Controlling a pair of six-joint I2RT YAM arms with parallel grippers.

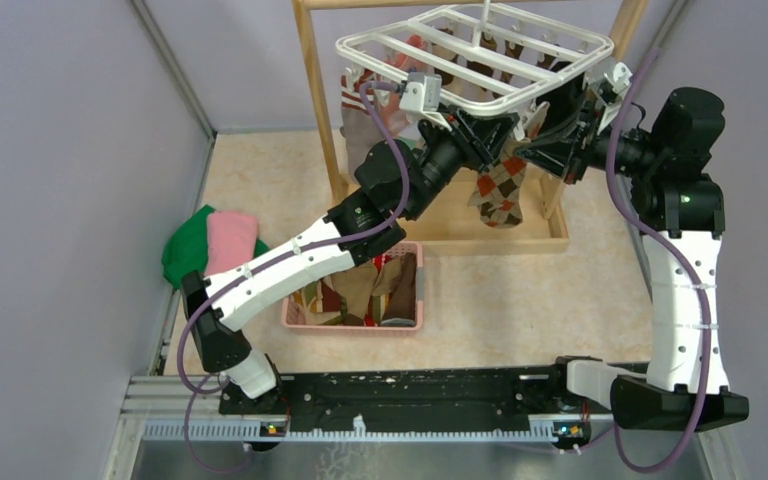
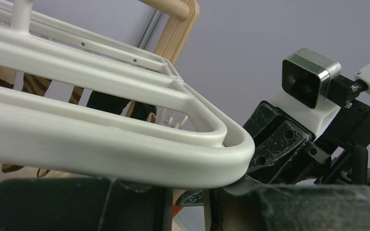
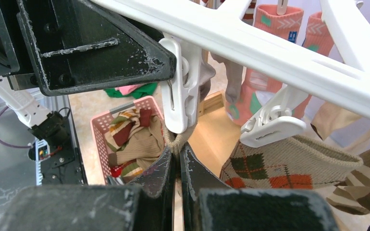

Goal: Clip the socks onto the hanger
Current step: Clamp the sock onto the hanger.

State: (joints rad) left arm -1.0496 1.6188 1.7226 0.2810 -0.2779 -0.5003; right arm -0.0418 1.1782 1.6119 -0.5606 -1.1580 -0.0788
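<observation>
The white grid hanger (image 1: 475, 50) hangs from a wooden stand with several socks clipped under it, among them an argyle sock (image 3: 289, 166) and pink ones (image 3: 270, 29). My right gripper (image 3: 178, 154) is shut on the beige ribbed cuff of a sock (image 3: 176, 140), holding it at the mouth of a white clip (image 3: 180, 91). My left gripper (image 2: 188, 192) sits just under the hanger's corner rail (image 2: 125, 154). Its black finger (image 3: 101, 48) presses the upper part of that clip; the other finger is hidden behind the clip. In the top view both grippers, left (image 1: 490, 135) and right (image 1: 542, 150), meet under the hanger.
A pink basket (image 1: 295, 318) with several more socks stands on the floor under my left arm. Folded green and pink cloths (image 1: 210, 240) lie at the left wall. The wooden stand's post (image 1: 320, 110) and base (image 1: 520, 240) frame the hanger.
</observation>
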